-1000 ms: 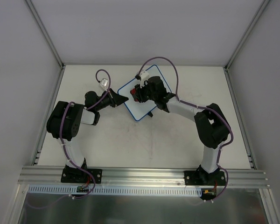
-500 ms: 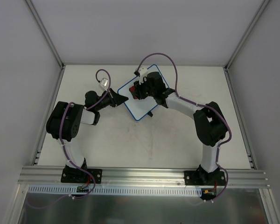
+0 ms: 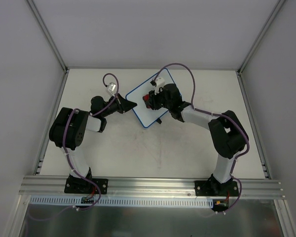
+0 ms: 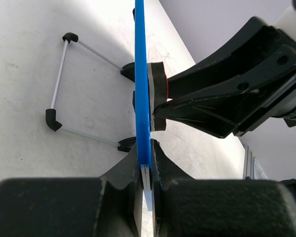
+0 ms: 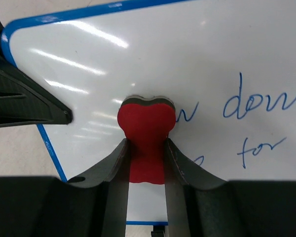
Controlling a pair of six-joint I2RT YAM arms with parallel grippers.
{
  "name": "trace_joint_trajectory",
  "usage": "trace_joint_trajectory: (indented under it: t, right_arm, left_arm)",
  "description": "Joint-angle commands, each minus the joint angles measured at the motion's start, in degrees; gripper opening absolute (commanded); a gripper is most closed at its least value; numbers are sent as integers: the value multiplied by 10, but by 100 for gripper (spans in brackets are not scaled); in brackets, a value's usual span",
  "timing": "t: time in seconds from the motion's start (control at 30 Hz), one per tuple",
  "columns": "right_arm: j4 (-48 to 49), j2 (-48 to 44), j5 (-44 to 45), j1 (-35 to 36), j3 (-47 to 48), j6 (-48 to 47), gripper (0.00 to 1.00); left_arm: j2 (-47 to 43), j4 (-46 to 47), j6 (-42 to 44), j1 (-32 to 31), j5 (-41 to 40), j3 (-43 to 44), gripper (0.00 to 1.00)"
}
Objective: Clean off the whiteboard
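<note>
The whiteboard (image 3: 140,112), white with a blue rim, is held tilted at mid-table. My left gripper (image 3: 130,104) is shut on its left edge. In the left wrist view the board shows edge-on as a blue strip (image 4: 141,74) pinched between the jaws of that gripper (image 4: 144,154). My right gripper (image 3: 150,98) is shut on a red eraser (image 3: 147,98). The eraser (image 5: 147,129) presses flat on the white face (image 5: 197,54), gripped at its waist by the right gripper (image 5: 146,144). Blue handwriting (image 5: 266,106) lies to the eraser's right. The area to its left is white.
A wire stand with black corner pieces (image 4: 59,84) juts from the board's back over the table (image 3: 138,153). Grey walls (image 3: 19,74) and metal posts (image 3: 47,34) close in the left, right and far sides. An aluminium rail (image 3: 153,185) runs along the near edge.
The right wrist has shifted a little to the right and nearer over the board, eraser still in its jaws. The left gripper and the board have stayed put.
</note>
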Motion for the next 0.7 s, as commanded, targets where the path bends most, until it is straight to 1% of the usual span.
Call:
trace_joint_trajectory:
  t: [0.0,0.2,0.37,0.43,0.5,0.67]
  right_arm:
    - [-40,-1,35,-15,-35,24,0]
    - [-75,-13,68,-17,-48,73,0]
    - [-88,-18,92,-23,-67,138,0]
    - [-93,-19,109,-22,-77,156,0]
    - [-95,-20,148,-22,-85,189,0]
    - [-94,-20,184,-23,-106,246,0]
  left_arm:
    - [-29,103,68,-22,56,18,0]
    - [-26,109,64,-23,56,18,0]
    - [-23,110,63,-22,56,16,0]
    - [-21,114,60,-23,56,17,0]
    - [-15,116,56,-23,56,18,0]
    - [-7,128,47,-23,57,19,0]
